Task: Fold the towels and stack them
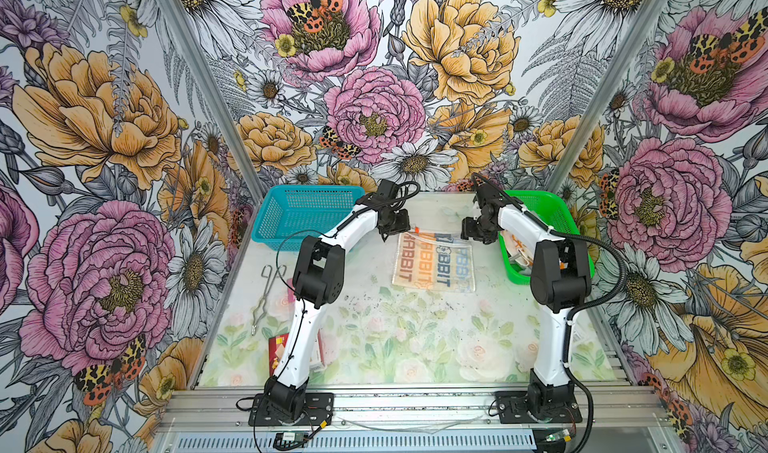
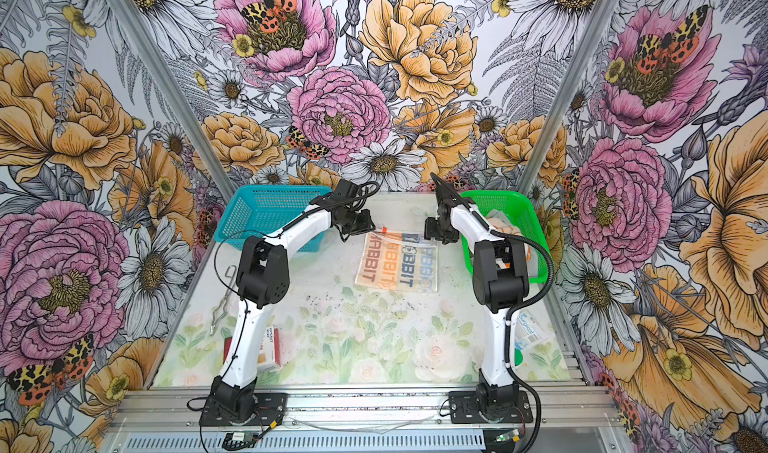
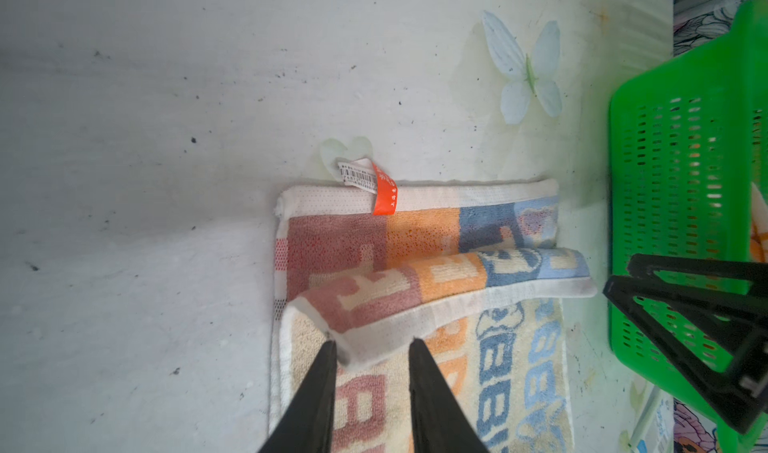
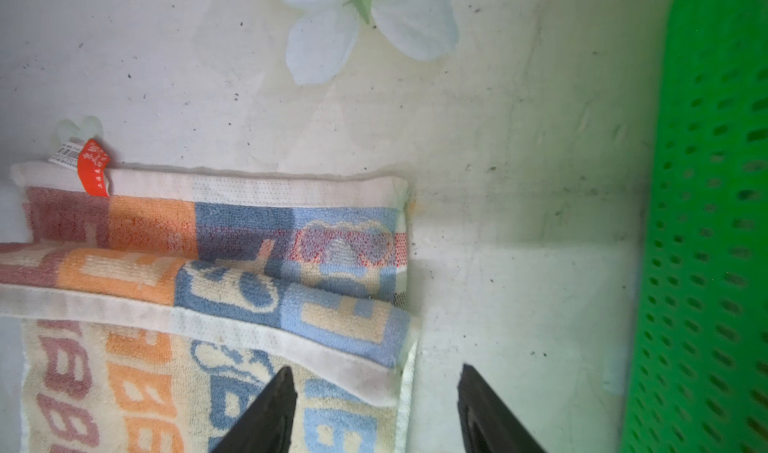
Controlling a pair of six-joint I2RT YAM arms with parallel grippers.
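Top views show an orange towel (image 2: pixel 500 222) in the green basket (image 2: pixel 505 196); wrist views show left fingers (image 3: pixel 316 397), right fingers (image 4: pixel 266 413) parted.

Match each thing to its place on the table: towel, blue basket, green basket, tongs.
Things:
1 towel
2 blue basket
3 green basket
4 tongs

Places:
A far right corner
B left edge, nearer than the basket there
C far left corner
D middle, toward the back

Pairs: 1-D, 2-C, 3-A, 4-B
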